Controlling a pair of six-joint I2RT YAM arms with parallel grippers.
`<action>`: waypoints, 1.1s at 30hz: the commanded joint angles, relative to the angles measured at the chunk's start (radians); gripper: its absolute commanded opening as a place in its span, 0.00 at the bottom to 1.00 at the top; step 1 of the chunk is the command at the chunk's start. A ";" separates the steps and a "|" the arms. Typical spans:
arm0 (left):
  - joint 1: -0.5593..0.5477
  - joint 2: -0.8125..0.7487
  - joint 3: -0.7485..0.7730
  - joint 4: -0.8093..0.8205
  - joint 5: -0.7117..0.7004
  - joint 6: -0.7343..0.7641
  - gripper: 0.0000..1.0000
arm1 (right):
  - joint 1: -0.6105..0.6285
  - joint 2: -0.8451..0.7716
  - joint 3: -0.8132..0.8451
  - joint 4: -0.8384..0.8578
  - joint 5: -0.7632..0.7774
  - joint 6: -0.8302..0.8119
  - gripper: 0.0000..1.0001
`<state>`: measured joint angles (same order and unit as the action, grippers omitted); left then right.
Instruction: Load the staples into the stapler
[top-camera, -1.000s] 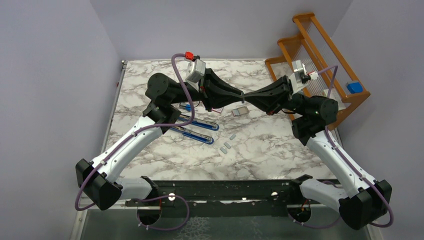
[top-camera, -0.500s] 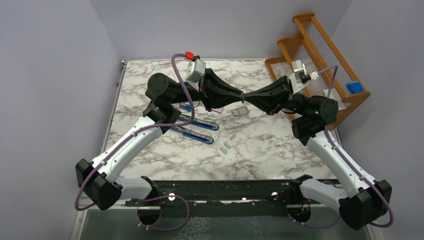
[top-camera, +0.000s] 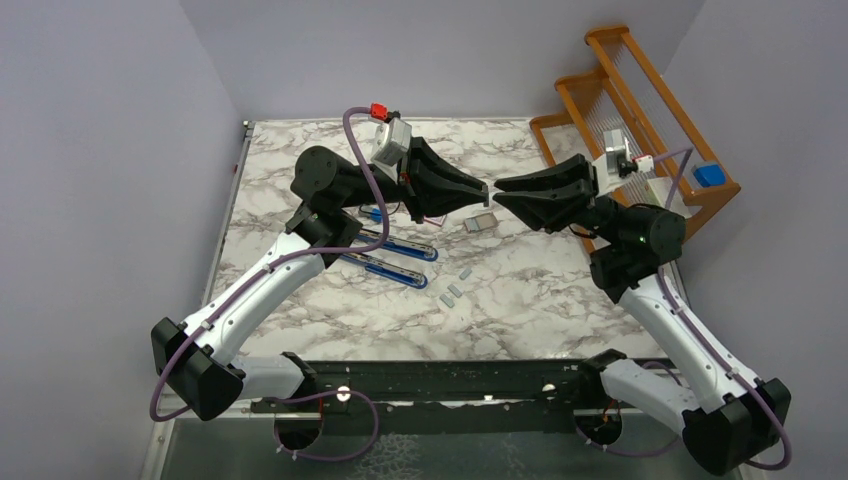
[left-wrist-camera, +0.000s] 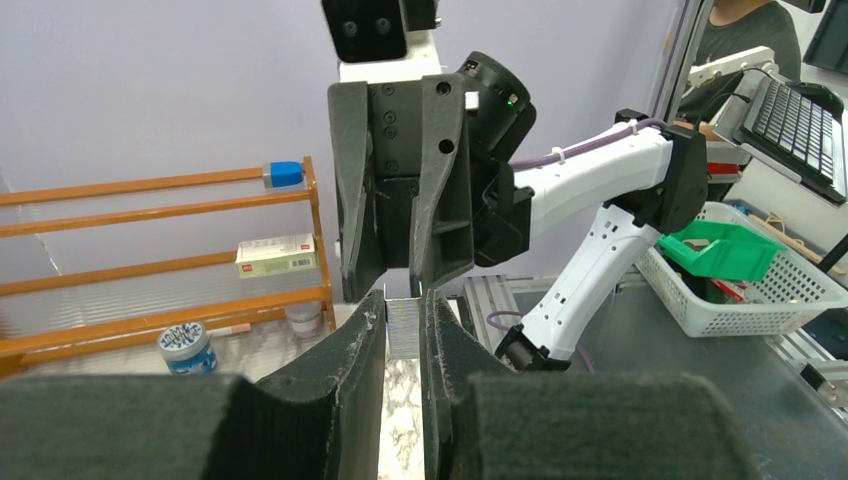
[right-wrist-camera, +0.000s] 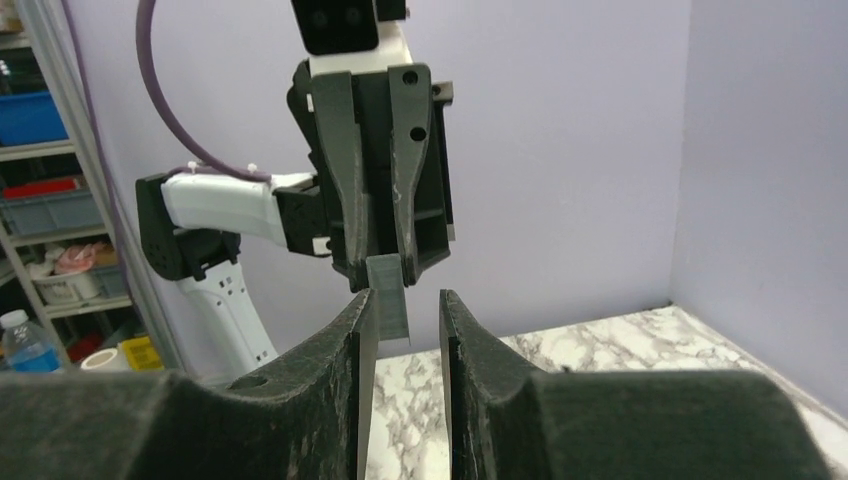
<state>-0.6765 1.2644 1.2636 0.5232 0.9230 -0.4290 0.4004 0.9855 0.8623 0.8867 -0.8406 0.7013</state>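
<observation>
A silvery strip of staples (left-wrist-camera: 403, 325) stands pinched between my left gripper's (left-wrist-camera: 403, 300) fingertips, above the middle of the table. My left gripper (top-camera: 485, 188) is shut on it. My right gripper (top-camera: 497, 192) faces it tip to tip, open, and the strip (right-wrist-camera: 390, 303) hangs at the mouth of its jaws (right-wrist-camera: 404, 297) without either pad touching it. The blue stapler (top-camera: 392, 258) lies opened flat on the marble under the left arm. Loose staple strips (top-camera: 455, 290) and a small staple box (top-camera: 481, 222) lie on the table.
An orange wooden rack (top-camera: 640, 105) stands at the back right with a blue item (top-camera: 709, 174) on it. In the left wrist view a blue-capped jar (left-wrist-camera: 187, 347) and a small carton (left-wrist-camera: 277, 256) sit by that rack.
My right gripper has opened and drawn back to the right, away from the left fingertips. The staple strip stays in the left gripper, which has not moved.
</observation>
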 joint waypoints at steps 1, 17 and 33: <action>-0.008 -0.002 0.005 0.032 0.002 -0.002 0.01 | 0.005 -0.065 -0.026 -0.010 0.128 -0.037 0.32; -0.007 0.047 0.144 -0.641 -0.089 0.359 0.00 | 0.004 -0.260 -0.021 -0.588 0.754 -0.163 0.34; -0.171 0.091 -0.116 -1.031 -0.411 0.913 0.00 | 0.005 -0.281 0.014 -0.659 0.781 -0.236 0.34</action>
<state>-0.7994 1.3148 1.2243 -0.3534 0.5987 0.2340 0.4004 0.7212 0.8444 0.2600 -0.0898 0.4938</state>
